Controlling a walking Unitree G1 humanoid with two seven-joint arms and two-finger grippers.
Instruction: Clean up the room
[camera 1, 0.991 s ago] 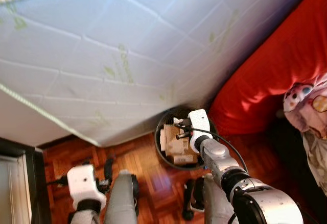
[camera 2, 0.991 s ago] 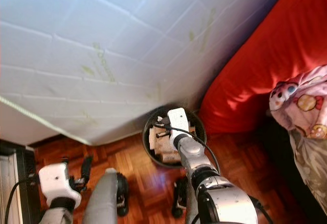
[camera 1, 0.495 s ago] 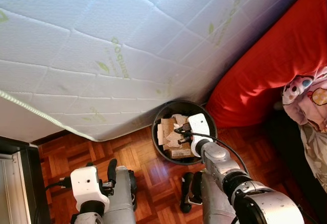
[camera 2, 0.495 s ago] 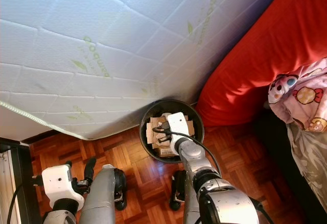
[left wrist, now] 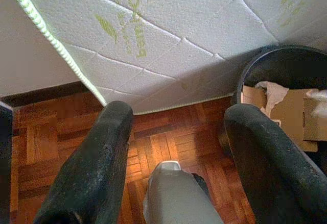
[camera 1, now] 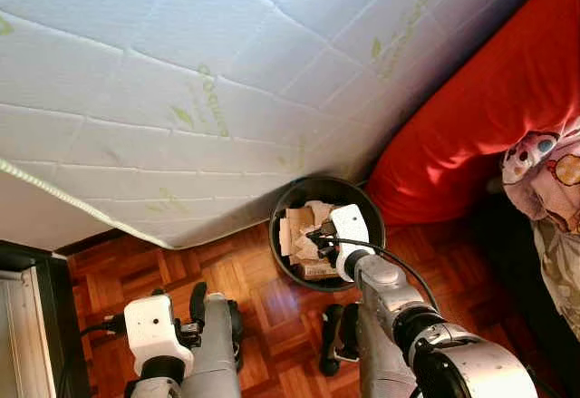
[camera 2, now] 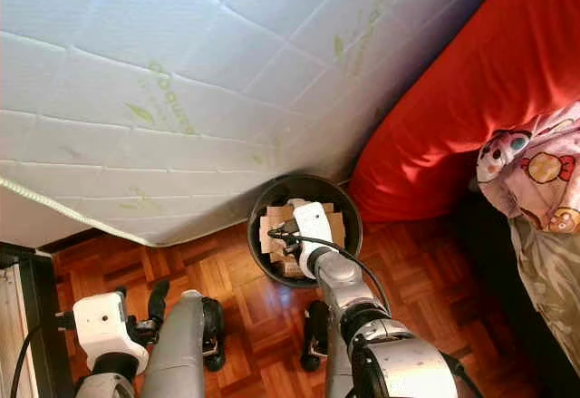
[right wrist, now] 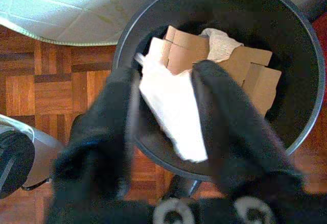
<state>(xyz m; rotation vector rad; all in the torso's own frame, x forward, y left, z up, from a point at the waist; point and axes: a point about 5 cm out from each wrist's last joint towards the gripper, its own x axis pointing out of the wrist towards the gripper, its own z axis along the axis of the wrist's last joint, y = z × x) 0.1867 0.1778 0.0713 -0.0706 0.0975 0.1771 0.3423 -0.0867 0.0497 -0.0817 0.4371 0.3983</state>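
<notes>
While the right gripper [right wrist: 163,117] hangs over the black bin [right wrist: 301,81], its two fingers [right wrist: 225,122] stand apart with a crumpled white paper [right wrist: 173,106] between them; whether they grip it I cannot tell. The paper's long axis runs along the fingers, its far end pointing down into the bin among cardboard pieces [right wrist: 245,76]. That bin sits on the parquet floor [camera 1: 263,280], against the white mattress [camera 1: 181,81] and beside the red cushion [camera 1: 480,108]. The left gripper [left wrist: 173,132] hangs spread wide above the floor.
</notes>
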